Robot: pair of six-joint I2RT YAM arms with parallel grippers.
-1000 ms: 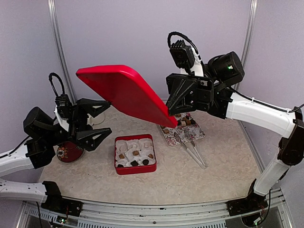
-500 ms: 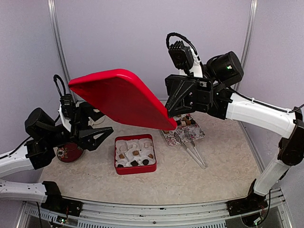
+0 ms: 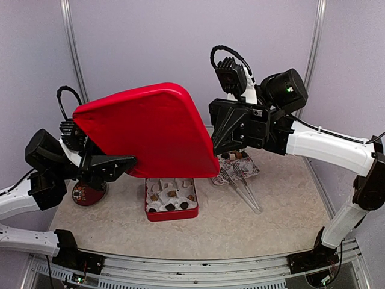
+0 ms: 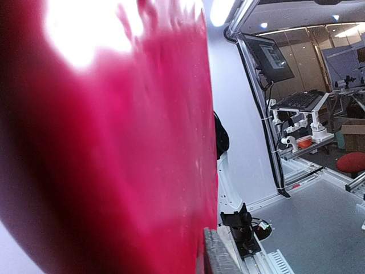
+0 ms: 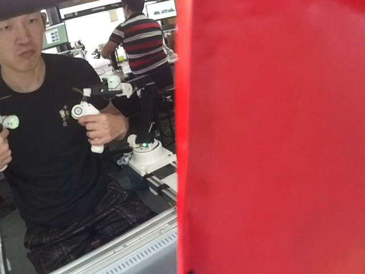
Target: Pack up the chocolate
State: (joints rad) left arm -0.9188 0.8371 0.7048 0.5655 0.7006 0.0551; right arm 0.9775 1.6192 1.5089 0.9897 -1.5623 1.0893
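Observation:
A big red lid (image 3: 144,129) hangs tilted above the table between both arms. My right gripper (image 3: 218,147) is shut on its lower right corner. My left gripper (image 3: 117,161) has closed on its left edge; one dark finger (image 4: 219,257) presses against the lid (image 4: 114,160), which covers the left and middle of the left wrist view. The lid (image 5: 274,137) also blocks most of the right wrist view, hiding that gripper's fingers. Below it stands a red box (image 3: 171,215) with chocolate (image 3: 172,194) pieces in white paper cups. More chocolate (image 3: 236,155) lies on a patterned tray behind it.
Metal tongs (image 3: 246,191) lie on the table right of the box, reaching from the patterned tray (image 3: 231,174). A dark red oval dish (image 3: 87,192) sits at the left under my left arm. The lid covers the back part of the box from above.
The red lid has swung down and to the left, turning its face towards the camera. My left gripper went from wide open to closed on the lid's left edge.

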